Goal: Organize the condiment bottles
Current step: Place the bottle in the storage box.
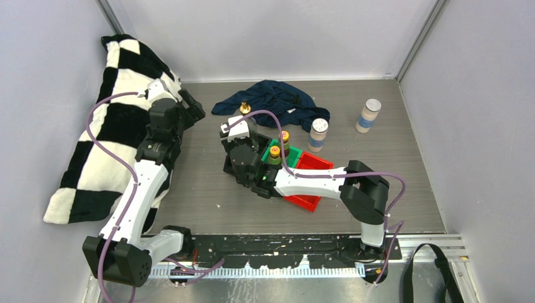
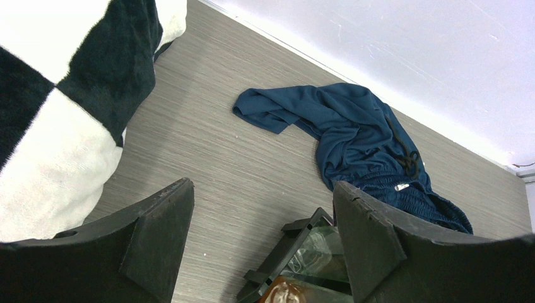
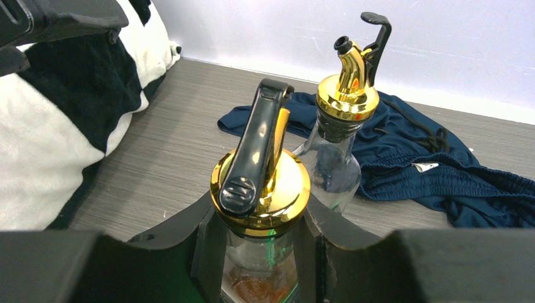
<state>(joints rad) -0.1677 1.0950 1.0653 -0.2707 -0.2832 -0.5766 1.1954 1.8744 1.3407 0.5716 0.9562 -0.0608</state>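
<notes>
We hold a glass bottle (image 3: pixel 260 189) in our right claw (image 3: pixel 262 252), clamped just under its gold top.
Our left claw (image 2: pixel 264 211) hangs open (jaws well apart); a second glass bottle (image 3: pixel 334 151) stands at one o'clock, by the blue cloth (image 3: pixel 429 164).

My right fingers (image 3: pixel 170 243) hide much of the glass bottle (image 3: pixel 281 192) below its top; the left wrist view's lower edge crops the black bin (image 2: pixel 272 262).
</notes>
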